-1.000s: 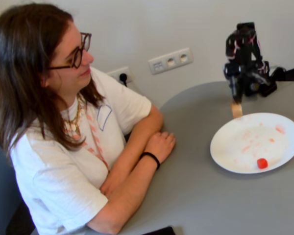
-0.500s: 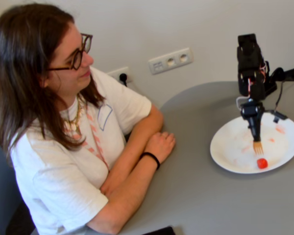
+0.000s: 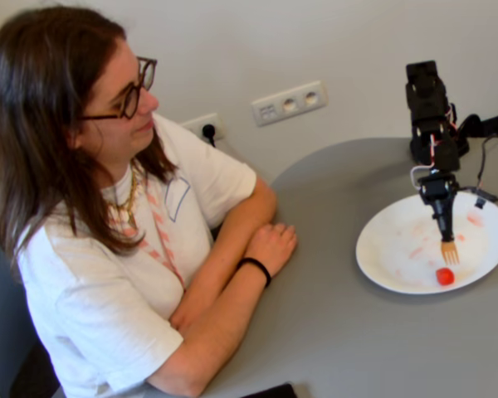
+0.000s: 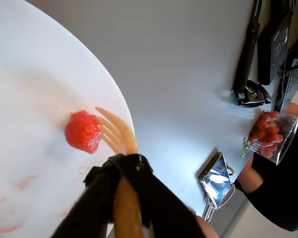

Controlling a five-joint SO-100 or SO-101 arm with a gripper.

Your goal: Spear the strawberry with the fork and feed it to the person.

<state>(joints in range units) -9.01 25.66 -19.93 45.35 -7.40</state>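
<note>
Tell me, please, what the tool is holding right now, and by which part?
The tool holds the fork by its handle, tines pointing at the strawberry, which isn't speared yet.

light: soft, even, bright indoor light in both views
shadows: faint, diffuse beneath the plate (image 3: 382, 249)
glare: pale sheen on the counter (image 4: 188, 74) in the wrist view
focus: fixed view slightly soft; fork (image 4: 120, 141) base blurred close-up

In the fixed view, my fork (image 3: 450, 251) hangs tines-down over the plate (image 3: 390, 249), just above and right of the strawberry (image 3: 445, 276) lying near the plate's front rim. The person (image 3: 108, 207) sits left of the table (image 3: 340, 332), forearms resting on it, well apart from the plate
</note>
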